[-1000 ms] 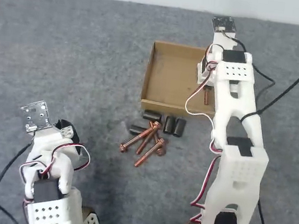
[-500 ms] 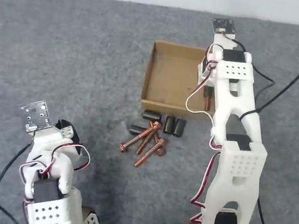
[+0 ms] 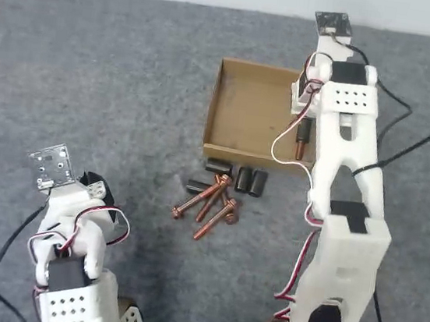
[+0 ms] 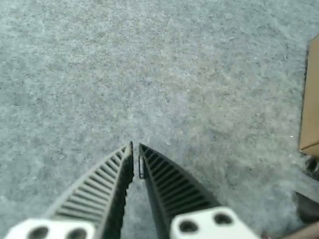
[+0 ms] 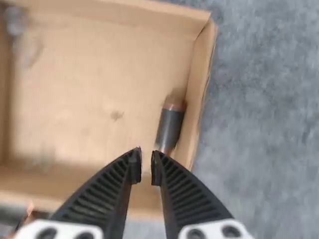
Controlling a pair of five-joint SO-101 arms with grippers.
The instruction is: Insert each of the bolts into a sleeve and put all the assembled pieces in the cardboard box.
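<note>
The cardboard box (image 3: 214,106) sits at the far middle of the grey carpet. One assembled piece (image 3: 301,142), a copper bolt in a dark sleeve, lies inside against the box's right wall (image 5: 199,84); it shows as well in the right wrist view (image 5: 169,124). My right gripper (image 5: 144,158) hangs above the box close to that piece, its jaws nearly together with nothing between them. Several copper bolts (image 3: 210,200) lie crossed in front of the box, with dark sleeves (image 3: 249,180) beside them. My left gripper (image 4: 135,148) is shut and empty over bare carpet at the near left.
The right arm (image 3: 346,146) stretches from the near right up over the box's right side. Cables trail to the right of it (image 3: 406,137). The box's corner (image 4: 311,99) shows in the left wrist view. Open carpet lies left of the box.
The right arm has shifted farther away and slightly right, uncovering the assembled piece lying in the box. The left arm has not moved.
</note>
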